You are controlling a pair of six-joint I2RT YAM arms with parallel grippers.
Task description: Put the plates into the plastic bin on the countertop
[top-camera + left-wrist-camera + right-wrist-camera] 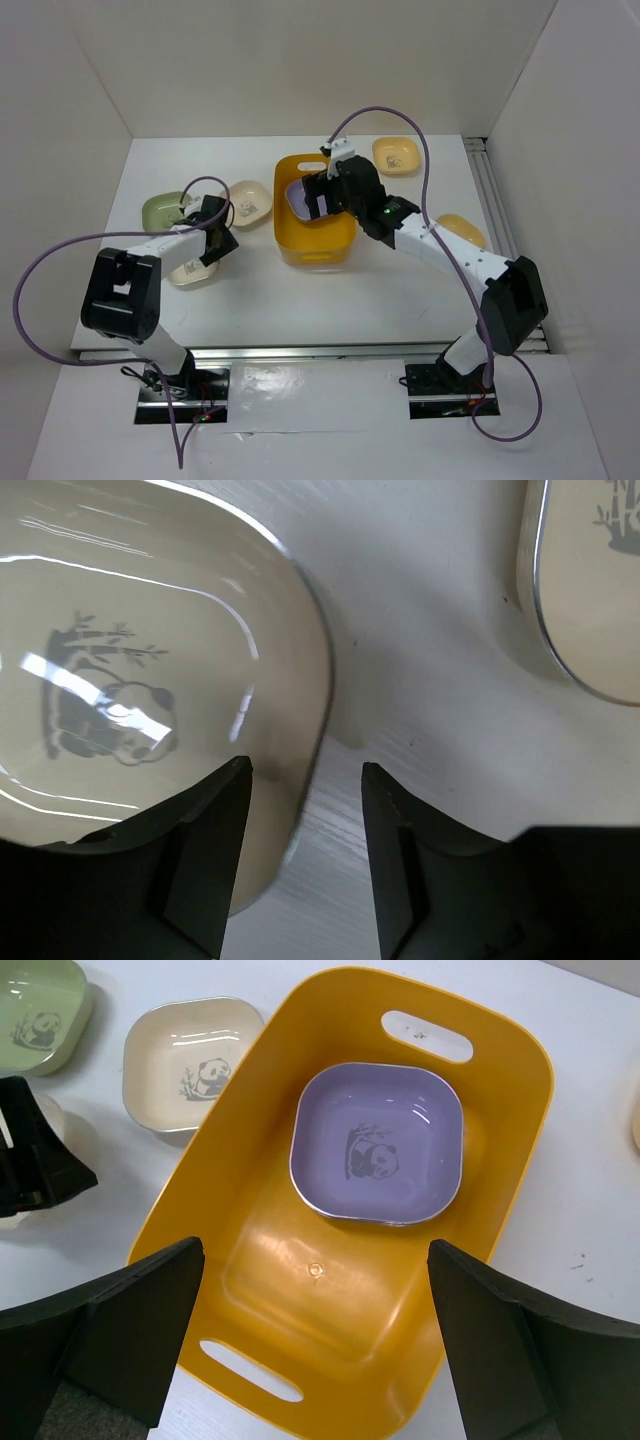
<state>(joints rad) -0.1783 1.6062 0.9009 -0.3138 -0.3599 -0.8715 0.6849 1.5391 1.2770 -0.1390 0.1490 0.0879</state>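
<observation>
The orange plastic bin (318,232) (250,1210) stands mid-countertop with one lilac plate (378,1145) (300,195) lying flat inside it. My right gripper (335,192) (315,1255) hovers over the bin, open and with nothing in it. My left gripper (215,238) (305,770) is low over a cream plate (130,680) (188,270). Its jaws are open and straddle the plate's right rim, one finger over the dish and one over the countertop (430,660). A green plate (163,208) (35,1010), another cream plate (250,200) (190,1060) (600,580) and a yellow-orange plate (395,155) lie nearby.
A further yellowish plate (462,228) lies at the right, partly hidden behind my right arm. White walls close in the left, back and right sides. A metal rail (495,200) runs along the right edge. Purple cables loop above both arms.
</observation>
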